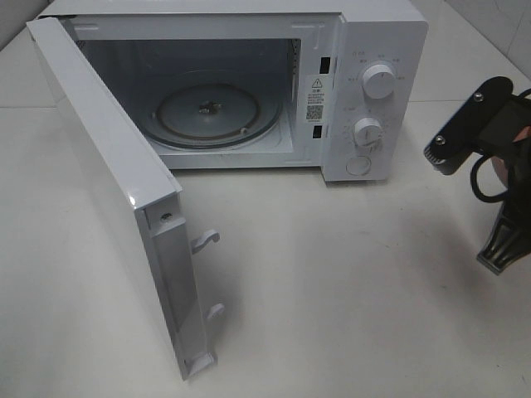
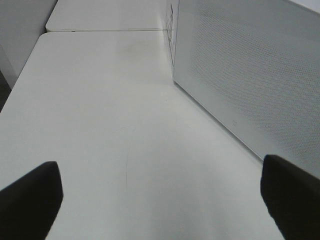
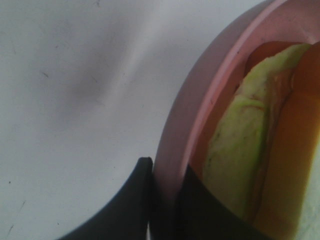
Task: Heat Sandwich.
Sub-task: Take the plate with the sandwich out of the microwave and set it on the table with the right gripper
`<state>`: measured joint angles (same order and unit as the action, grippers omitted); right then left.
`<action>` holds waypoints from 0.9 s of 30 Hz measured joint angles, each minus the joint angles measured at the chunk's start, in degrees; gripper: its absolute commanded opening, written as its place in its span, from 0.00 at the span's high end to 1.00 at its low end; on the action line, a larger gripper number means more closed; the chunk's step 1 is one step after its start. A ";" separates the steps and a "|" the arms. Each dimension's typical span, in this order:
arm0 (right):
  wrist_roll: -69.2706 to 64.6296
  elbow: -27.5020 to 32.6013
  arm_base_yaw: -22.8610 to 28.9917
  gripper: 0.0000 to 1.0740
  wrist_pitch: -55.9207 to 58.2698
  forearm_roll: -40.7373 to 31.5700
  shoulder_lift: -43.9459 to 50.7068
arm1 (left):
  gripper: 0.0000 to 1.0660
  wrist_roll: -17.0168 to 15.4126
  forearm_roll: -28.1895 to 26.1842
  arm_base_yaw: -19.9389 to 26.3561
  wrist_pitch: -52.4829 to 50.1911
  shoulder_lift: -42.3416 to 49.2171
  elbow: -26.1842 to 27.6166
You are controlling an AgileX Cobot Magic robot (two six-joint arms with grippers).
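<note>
The sandwich (image 3: 235, 150), showing pale green filling and a tan side, lies on the pink plate (image 3: 200, 100). My right gripper (image 3: 167, 205) is shut on the plate's rim, with one finger (image 3: 132, 200) outside and the other inside. In the high view this gripper (image 1: 500, 245) is at the far right edge, right of the microwave (image 1: 365, 50), and the sandwich is hidden there. The microwave door (image 1: 108, 182) stands wide open and the glass turntable (image 1: 211, 112) is bare. My left gripper (image 2: 160, 210) is open and empty above the table, beside the door's dotted outer face (image 2: 250, 75).
The open door reaches toward the front left of the white table (image 1: 332, 290). Two knobs (image 1: 378, 81) and a button are on the microwave's right panel. A table seam (image 2: 100, 31) runs behind the left arm's area.
</note>
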<state>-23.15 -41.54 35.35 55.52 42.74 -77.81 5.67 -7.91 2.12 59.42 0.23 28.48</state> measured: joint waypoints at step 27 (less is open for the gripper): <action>-10.26 -7.62 -13.81 0.99 -5.39 5.56 -12.20 | 0.03 0.00 0.00 0.00 0.00 0.00 0.00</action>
<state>-33.40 -49.16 21.54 50.13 48.30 -90.01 5.67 -7.91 2.12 59.42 0.23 28.48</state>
